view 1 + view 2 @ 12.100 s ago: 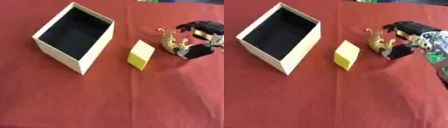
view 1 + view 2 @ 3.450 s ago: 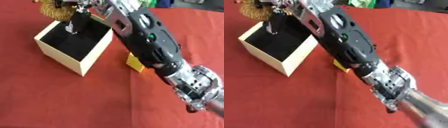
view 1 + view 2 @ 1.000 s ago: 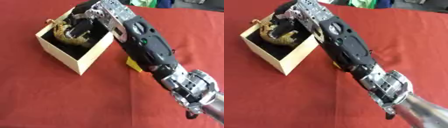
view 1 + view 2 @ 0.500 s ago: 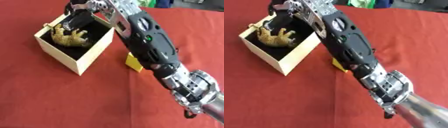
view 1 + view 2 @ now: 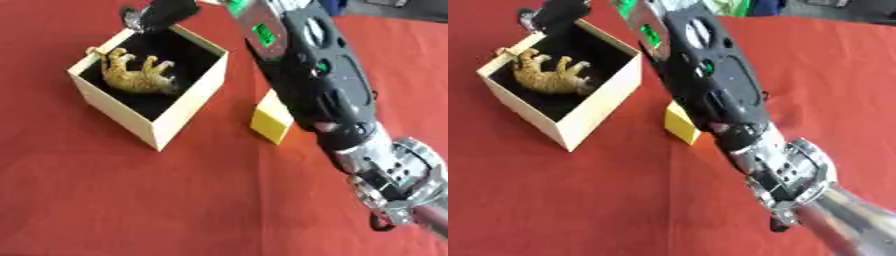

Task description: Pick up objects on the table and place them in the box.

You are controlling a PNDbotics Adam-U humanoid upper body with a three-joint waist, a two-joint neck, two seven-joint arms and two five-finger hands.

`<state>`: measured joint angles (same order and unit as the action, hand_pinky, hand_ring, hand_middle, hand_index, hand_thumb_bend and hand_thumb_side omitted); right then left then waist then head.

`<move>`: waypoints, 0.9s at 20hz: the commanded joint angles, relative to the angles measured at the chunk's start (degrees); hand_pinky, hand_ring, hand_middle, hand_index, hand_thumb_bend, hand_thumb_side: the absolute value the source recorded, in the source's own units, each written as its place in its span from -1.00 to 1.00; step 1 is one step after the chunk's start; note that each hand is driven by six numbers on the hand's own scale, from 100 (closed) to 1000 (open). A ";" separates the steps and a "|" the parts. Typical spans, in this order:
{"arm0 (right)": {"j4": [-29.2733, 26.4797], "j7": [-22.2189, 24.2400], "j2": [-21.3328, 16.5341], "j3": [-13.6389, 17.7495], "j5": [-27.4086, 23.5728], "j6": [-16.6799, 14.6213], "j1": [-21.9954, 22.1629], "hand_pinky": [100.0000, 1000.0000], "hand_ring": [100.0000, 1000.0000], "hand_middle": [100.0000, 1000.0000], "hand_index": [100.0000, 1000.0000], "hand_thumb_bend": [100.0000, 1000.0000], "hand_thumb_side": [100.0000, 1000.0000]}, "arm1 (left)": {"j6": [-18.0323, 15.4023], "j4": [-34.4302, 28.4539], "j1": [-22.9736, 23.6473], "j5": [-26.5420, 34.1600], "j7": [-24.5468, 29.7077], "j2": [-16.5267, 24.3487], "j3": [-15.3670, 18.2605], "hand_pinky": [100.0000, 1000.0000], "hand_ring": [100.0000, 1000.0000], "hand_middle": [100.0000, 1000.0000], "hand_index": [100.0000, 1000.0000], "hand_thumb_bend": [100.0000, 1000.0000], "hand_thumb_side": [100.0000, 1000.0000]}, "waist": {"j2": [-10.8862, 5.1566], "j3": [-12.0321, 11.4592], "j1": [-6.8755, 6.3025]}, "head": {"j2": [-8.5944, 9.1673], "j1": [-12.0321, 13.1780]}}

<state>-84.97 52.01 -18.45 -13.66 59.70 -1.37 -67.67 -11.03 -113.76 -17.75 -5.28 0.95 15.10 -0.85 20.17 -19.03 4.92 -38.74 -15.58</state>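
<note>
The right hand (image 5: pixel 157 14) hangs above the far corner of the box (image 5: pixel 184 122), reached there by the long black arm (image 5: pixel 315 85) that crosses the view from the lower right; only part of the hand shows at the top edge, dark and blurred, so whether its fingers are open or curled cannot be told; nothing is seen in them; the toy tiger (image 5: pixel 137 74), tan with stripes, lies on its side inside the box on the black lining, legs pointing toward the far right wall, below and apart from the hand; the box is cream-walled, open-topped and stands on the red table (image 5: pixel 105 200); the yellow block (image 5: pixel 273 120) rests on the table just beside the box's right corner, partly hidden by the arm.
</note>
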 commanded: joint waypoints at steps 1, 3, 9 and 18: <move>-5.00 -0.04 -5.01 0.93 -2.35 0.51 -0.11 0.71 0.81 0.64 0.85 -1.00 0.86 | 0.07 -0.83 -0.42 -0.31 -0.20 1.08 0.49 0.22 0.70 0.68 0.58 -1.00 0.65 | -1.29 0.20 -0.39 | -0.54 0.41; -7.55 -0.04 -8.15 0.83 -3.01 0.93 1.01 0.71 0.81 0.64 0.84 -1.00 0.86 | 0.07 -0.83 -0.35 -0.43 -0.34 1.26 0.60 0.22 0.70 0.68 0.58 -1.00 0.65 | -1.31 0.50 -0.33 | -0.88 0.51; -14.38 -0.12 -16.88 0.04 -5.08 2.86 5.46 0.72 0.83 0.65 0.84 -0.90 0.93 | 0.13 -0.83 -0.21 -0.74 -0.44 1.63 0.67 0.22 0.70 0.68 0.58 -1.00 0.65 | -1.32 1.35 -0.18 | -1.20 0.65; -19.02 -0.05 -24.71 -0.97 -8.32 4.91 10.64 0.74 0.84 0.61 0.85 -0.57 1.00 | 0.26 -0.83 -0.09 -0.99 -0.33 1.91 0.74 0.22 0.70 0.68 0.59 -1.00 0.65 | -1.42 1.89 -0.03 | -1.02 0.88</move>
<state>-102.51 52.07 -40.67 -14.92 52.23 3.26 -56.29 -10.82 -113.76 -17.63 -6.17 0.68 15.64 -0.51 20.16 -17.22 5.19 -39.71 -14.78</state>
